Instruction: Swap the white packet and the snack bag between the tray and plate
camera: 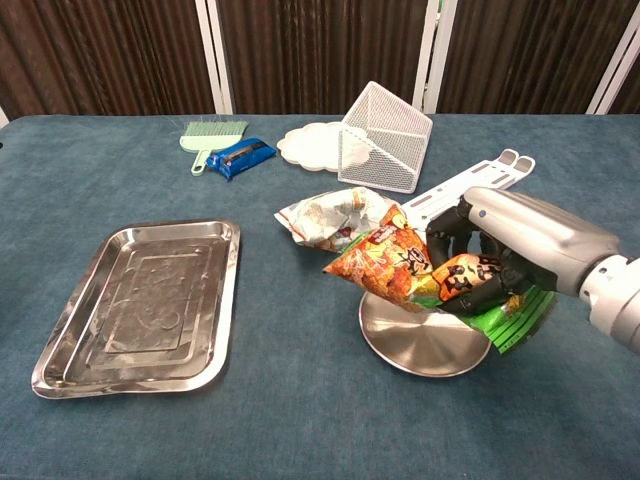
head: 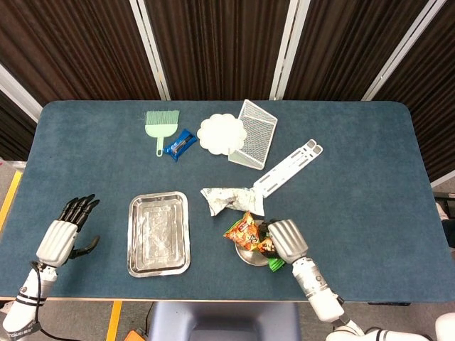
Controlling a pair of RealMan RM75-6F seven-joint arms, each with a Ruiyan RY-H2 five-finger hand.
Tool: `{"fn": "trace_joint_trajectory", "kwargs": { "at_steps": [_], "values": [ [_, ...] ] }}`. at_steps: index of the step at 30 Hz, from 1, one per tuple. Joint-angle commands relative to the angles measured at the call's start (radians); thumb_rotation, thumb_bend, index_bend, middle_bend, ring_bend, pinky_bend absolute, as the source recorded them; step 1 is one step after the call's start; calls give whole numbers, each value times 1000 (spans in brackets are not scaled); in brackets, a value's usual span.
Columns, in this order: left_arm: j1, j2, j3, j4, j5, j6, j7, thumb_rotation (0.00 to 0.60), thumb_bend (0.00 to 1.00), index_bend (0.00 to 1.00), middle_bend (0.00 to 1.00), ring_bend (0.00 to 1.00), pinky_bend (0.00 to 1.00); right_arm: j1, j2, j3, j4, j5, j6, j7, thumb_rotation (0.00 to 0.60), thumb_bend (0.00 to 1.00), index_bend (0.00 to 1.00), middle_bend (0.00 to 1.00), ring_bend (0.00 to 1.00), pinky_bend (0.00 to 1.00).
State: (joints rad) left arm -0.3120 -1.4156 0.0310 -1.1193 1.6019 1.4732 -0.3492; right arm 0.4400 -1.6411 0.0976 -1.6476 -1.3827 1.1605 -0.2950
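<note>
Snack bag lifted above plate.

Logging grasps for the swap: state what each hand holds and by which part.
Right hand grips the snack bag around its right-hand portion, lifted above the plate. Left hand holds nothing.

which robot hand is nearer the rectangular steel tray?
Left. The left robot hand rests open just left of the rectangular steel tray; the right robot hand grips the orange snack bag beyond its right side.
</note>
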Motion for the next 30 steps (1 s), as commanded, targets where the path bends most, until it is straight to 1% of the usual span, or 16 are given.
{"fn": "trace_joint_trajectory", "kwargs": {
  "at_steps": [1, 4, 8, 10, 12, 13, 16, 17, 18, 19, 20, 21, 23, 24, 27, 30],
  "values": [
    [9, -1, -7, -1, -5, 9, 9, 600, 376, 0, 0, 0, 44, -6, 35, -40, -83, -88, 34, 16, 600, 431, 803, 694, 638, 851],
    [17, -3, -12, 1, -11, 13, 5, 600, 374, 0, 0, 0, 44, 7, 22, -59, -119, -117, 15, -1, 600, 431, 803, 696, 641, 851],
    [21, -5, -13, 6, -9, 10, 11, 600, 374, 0, 0, 0, 44, 43, -54, -47, -94, -89, -41, -75, 600, 430, 795, 696, 641, 835],
    [23, -3, -14, 3, -6, 15, 12, 600, 373, 0, 0, 0, 44, 57, -109, -35, -56, -58, -62, -106, 600, 430, 736, 695, 628, 795],
    [26, -1, -16, 3, -4, 20, 12, 600, 374, 0, 0, 0, 45, 67, -158, -30, -14, -41, -76, -116, 600, 430, 628, 673, 593, 728],
    [27, 0, -18, 3, -4, 22, 12, 600, 375, 0, 0, 0, 45, 71, -173, -31, 0, -34, -84, -116, 600, 430, 604, 660, 581, 711],
    [29, 3, -23, 4, -7, 23, 6, 600, 374, 0, 0, 0, 44, 79, -197, -39, 31, -20, -107, -115, 600, 431, 487, 577, 508, 615],
    [30, 3, -25, 5, -9, 21, 1, 600, 373, 0, 0, 0, 45, 81, -194, -44, 31, -12, -118, -117, 600, 430, 401, 517, 449, 559],
    [32, 5, -26, 8, -12, 20, -6, 600, 373, 0, 0, 0, 45, 87, -180, -48, 20, 9, -144, -118, 600, 414, 251, 412, 340, 460],
    [32, 5, -28, 9, -13, 19, -9, 600, 373, 0, 0, 0, 45, 93, -165, -48, 6, 32, -168, -122, 600, 392, 163, 341, 265, 391],
    [31, 5, -30, 10, -15, 17, -12, 600, 373, 0, 0, 0, 44, 100, -148, -46, -11, 54, -190, -125, 600, 350, 60, 237, 155, 285],
    [31, 6, -32, 11, -18, 13, -16, 600, 373, 0, 0, 0, 44, 109, -122, -43, -38, 81, -219, -119, 600, 301, 7, 146, 69, 190],
    [31, 7, -33, 13, -20, 7, -21, 600, 373, 0, 0, 0, 44, 119, -75, -43, -84, 115, -256, -103, 600, 221, 0, 41, 4, 72],
    [31, 8, -35, 14, -21, 6, -23, 600, 373, 0, 0, 0, 44, 124, -36, -43, -118, 133, -277, -87, 600, 186, 0, 13, 0, 33],
    [33, 10, -36, 11, -19, 10, -23, 600, 372, 0, 0, 0, 44, 125, 84, -50, -202, 149, -310, -29, 600, 128, 0, 0, 0, 0],
    [36, 14, -38, 9, -17, 14, -26, 600, 374, 0, 0, 0, 44, 110, 190, -44, -237, 128, -290, 33, 600, 120, 0, 0, 0, 0]
  ]
}}
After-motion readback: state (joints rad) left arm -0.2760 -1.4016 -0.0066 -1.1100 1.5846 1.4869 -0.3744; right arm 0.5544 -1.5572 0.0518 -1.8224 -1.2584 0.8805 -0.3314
